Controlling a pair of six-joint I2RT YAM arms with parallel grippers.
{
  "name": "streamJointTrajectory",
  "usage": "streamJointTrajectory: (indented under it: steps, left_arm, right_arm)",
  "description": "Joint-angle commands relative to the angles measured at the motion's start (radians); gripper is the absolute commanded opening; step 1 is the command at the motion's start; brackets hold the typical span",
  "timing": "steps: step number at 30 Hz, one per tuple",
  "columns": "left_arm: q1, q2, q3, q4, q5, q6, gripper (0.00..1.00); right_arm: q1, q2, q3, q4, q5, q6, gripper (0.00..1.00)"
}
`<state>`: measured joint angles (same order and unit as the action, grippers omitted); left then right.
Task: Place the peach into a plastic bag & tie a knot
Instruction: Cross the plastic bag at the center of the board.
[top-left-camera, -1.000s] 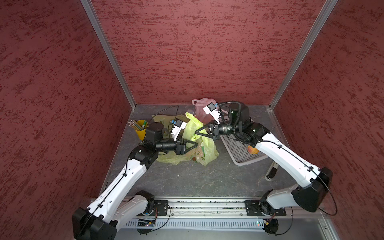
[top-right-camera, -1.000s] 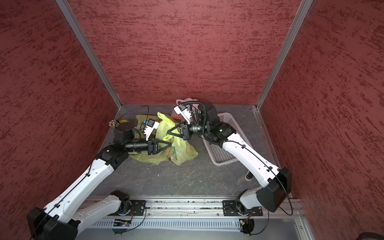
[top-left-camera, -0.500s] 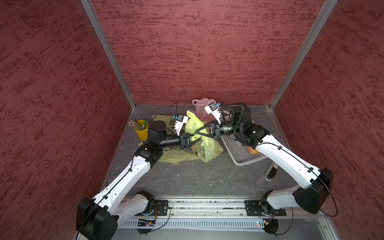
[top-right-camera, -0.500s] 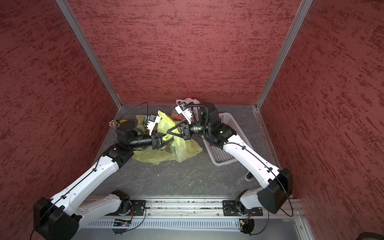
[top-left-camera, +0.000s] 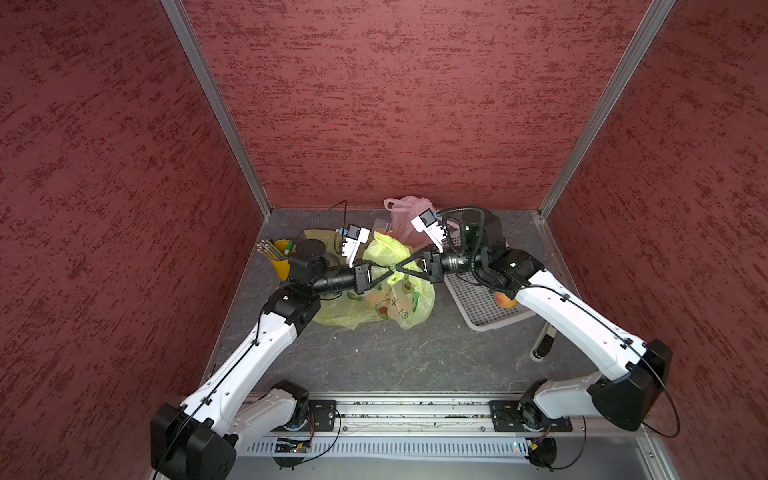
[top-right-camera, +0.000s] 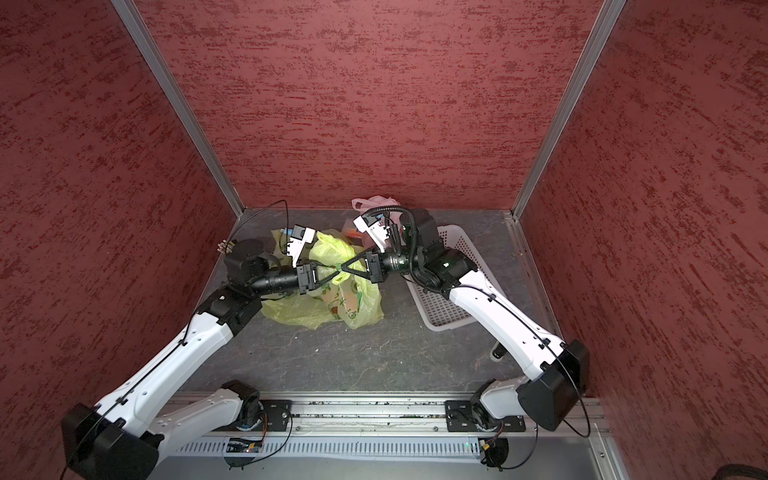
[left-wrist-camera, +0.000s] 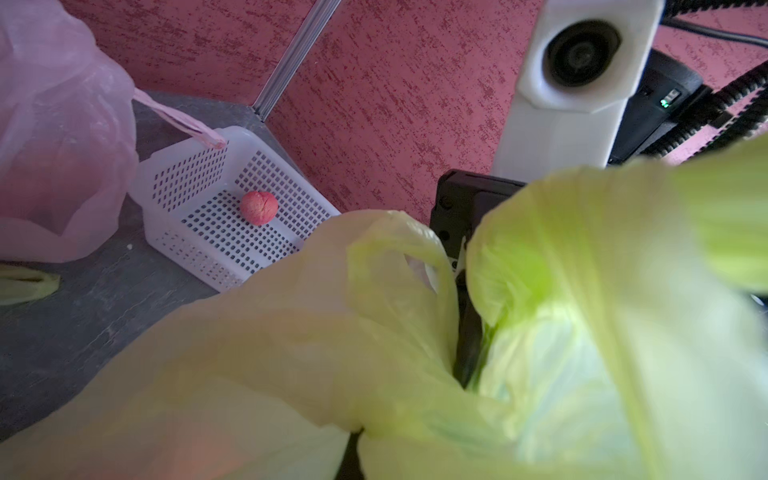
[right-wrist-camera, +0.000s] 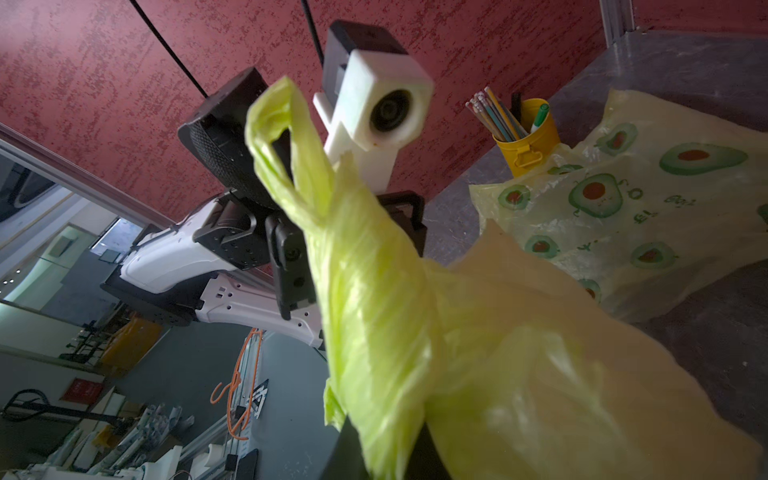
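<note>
The yellow-green plastic bag (top-left-camera: 409, 307) (top-right-camera: 357, 307) with avocado prints sits mid-table, its two handles pulled up. My left gripper (top-left-camera: 390, 273) (top-right-camera: 336, 272) is shut on one handle, and my right gripper (top-left-camera: 398, 267) (top-right-camera: 344, 267) is shut on the other (right-wrist-camera: 374, 291). The two sets of tips nearly touch above the bag. An orange tint (top-left-camera: 376, 298) shows through the bag's side. A peach (left-wrist-camera: 259, 207) (top-left-camera: 505, 300) lies in the white basket (top-left-camera: 478, 307). In the wrist views, bag film (left-wrist-camera: 249, 353) hides most of each gripper's jaws.
A pink bag (top-left-camera: 409, 216) stands at the back. A yellow pencil cup (top-left-camera: 281, 259) sits at the back left. A second avocado-print bag (right-wrist-camera: 623, 199) lies flat behind the left arm. A small black-and-white object (top-left-camera: 542, 345) lies right of the basket.
My left gripper closed on a bag handle. The right gripper stayed about where it was, holding the bag.
</note>
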<state>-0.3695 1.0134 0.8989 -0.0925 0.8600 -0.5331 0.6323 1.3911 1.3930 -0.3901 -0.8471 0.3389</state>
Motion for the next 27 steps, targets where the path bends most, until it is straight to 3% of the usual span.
streamJointTrajectory:
  steps: [1,8,14,17,27]
  left_arm:
    - [0.047,-0.068,0.06,-0.161,0.039,0.071,0.0]
    - [0.09,-0.091,0.125,-0.338,0.113,0.131,0.0]
    - [0.094,-0.085,0.15,-0.356,0.2,0.128,0.0]
    - [0.088,-0.084,0.142,-0.316,0.247,0.098,0.0]
    - [-0.028,-0.027,0.037,-0.03,0.236,-0.055,0.0]
  right_arm:
    - [-0.015,-0.022,0.045,-0.114,0.068,-0.078,0.09]
    - [-0.017,-0.019,0.066,-0.156,0.109,-0.102,0.07]
    - [-0.018,-0.021,0.069,-0.158,0.15,-0.099,0.07]
    - [-0.02,-0.019,0.065,-0.15,0.188,-0.091,0.0]
    - [-0.014,-0.043,-0.034,0.139,0.273,0.097,0.0]
